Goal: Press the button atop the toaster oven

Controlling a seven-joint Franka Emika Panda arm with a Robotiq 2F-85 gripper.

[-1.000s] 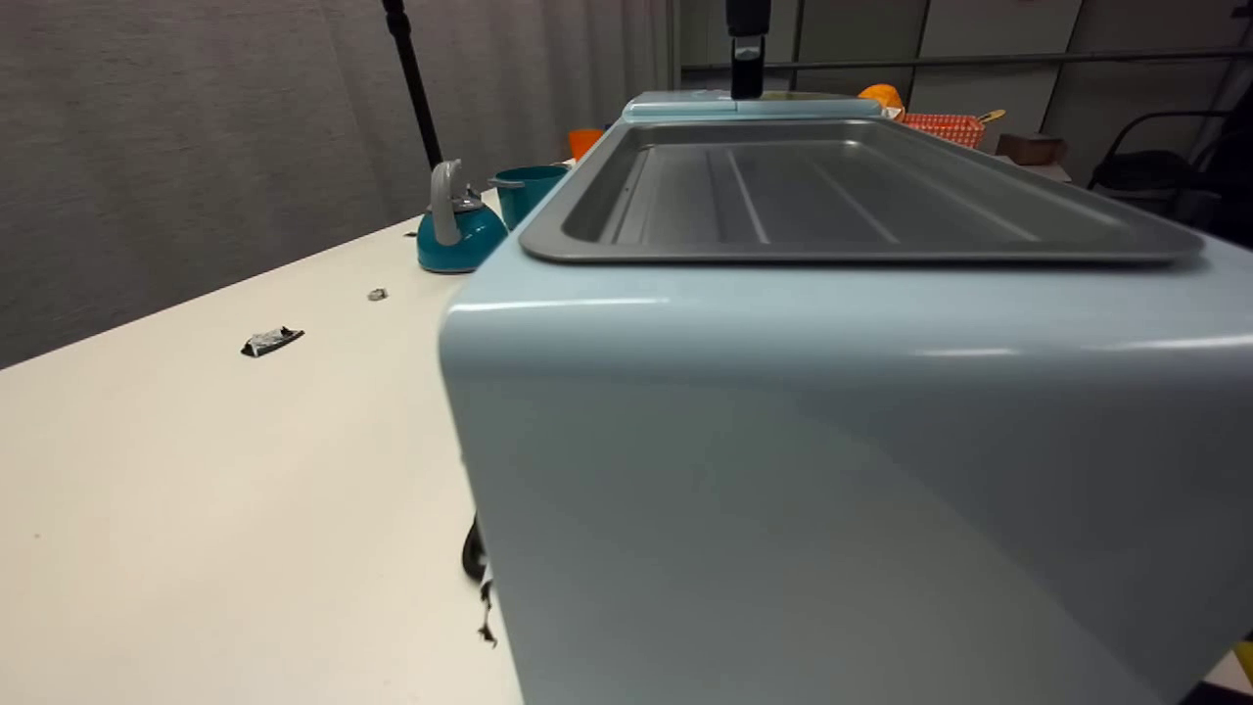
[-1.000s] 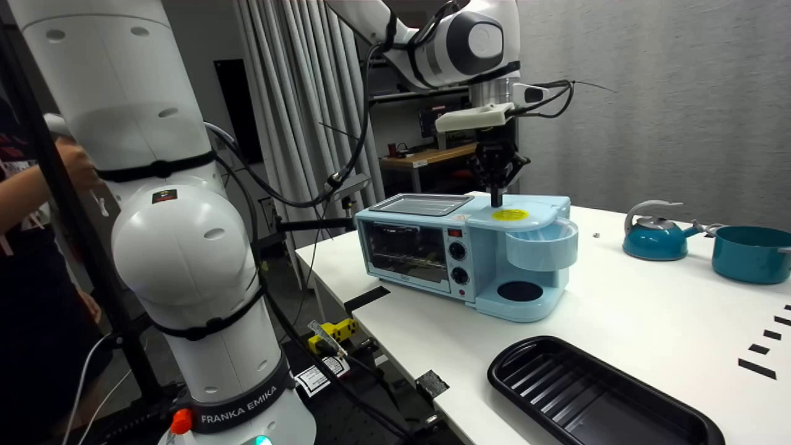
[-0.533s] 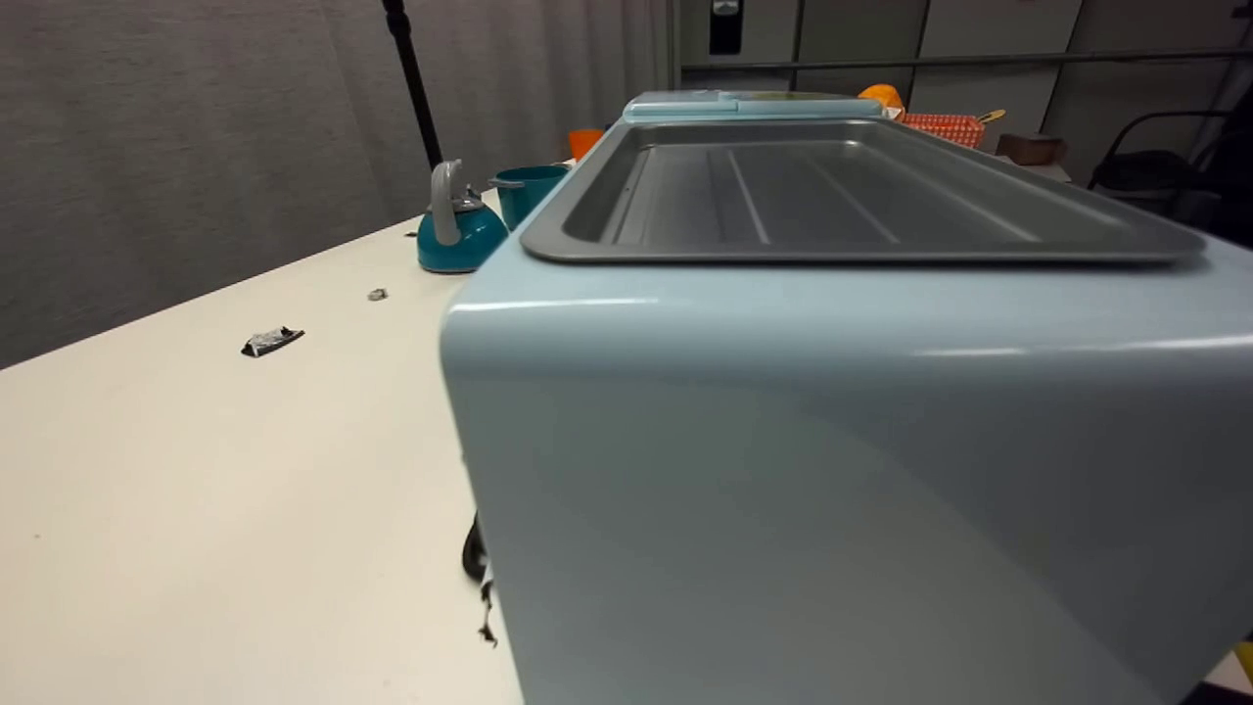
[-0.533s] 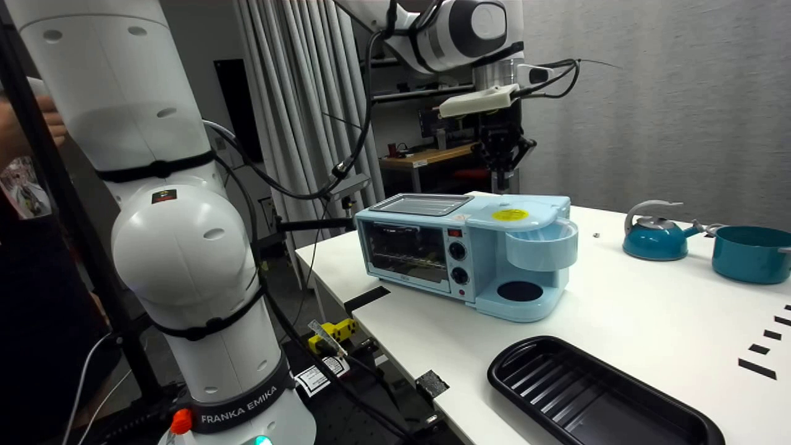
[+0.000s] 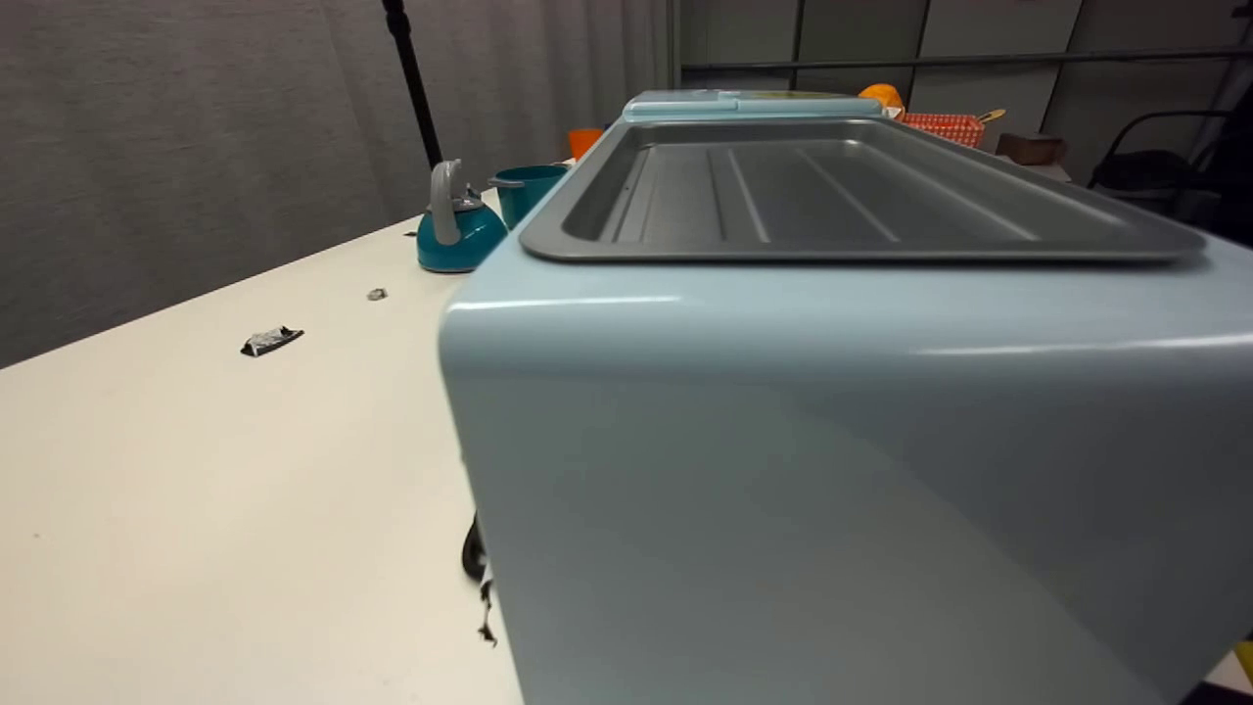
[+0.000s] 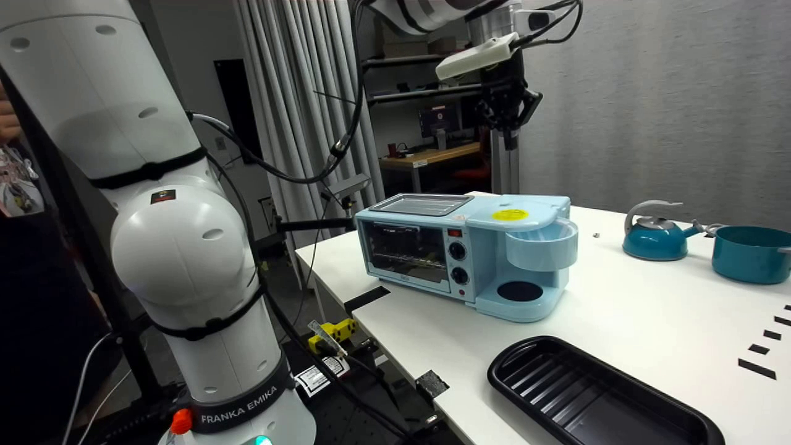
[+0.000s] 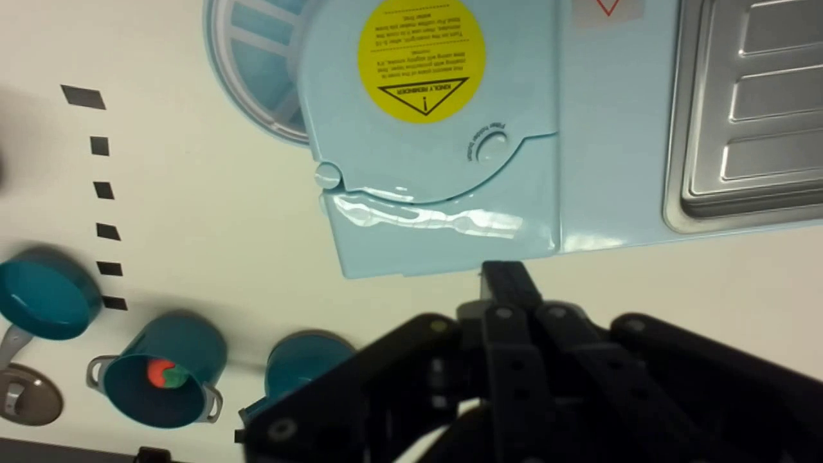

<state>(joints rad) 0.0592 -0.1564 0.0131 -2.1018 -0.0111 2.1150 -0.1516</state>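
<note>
Toaster oven point(image 6: 479, 259) being seen on desk point(image 6: 630, 309) in both exterior views. In wrist view, its long axis being shown running left to right, slightly slanted, grey tray point(image 7: 746, 119) being placed at right. Door point(image 6: 405, 254) and knobs point(image 6: 458, 250) being turned to desk side where robot arm point(image 6: 185, 241) is being mounted. Round button point(image 7: 493, 148) being seen on top. Gripper point(image 7: 511, 286) being held higher than toaster oven, apart from it; fully closed, nothing being gripped.

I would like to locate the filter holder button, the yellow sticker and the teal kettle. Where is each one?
Filter holder button point(image 7: 493, 148): wrist view, on its round face.
Yellow sticker point(image 7: 422, 60): wrist view, on its printed middle.
Teal kettle point(image 6: 655, 242): in an exterior view, on its rounded body.
</note>
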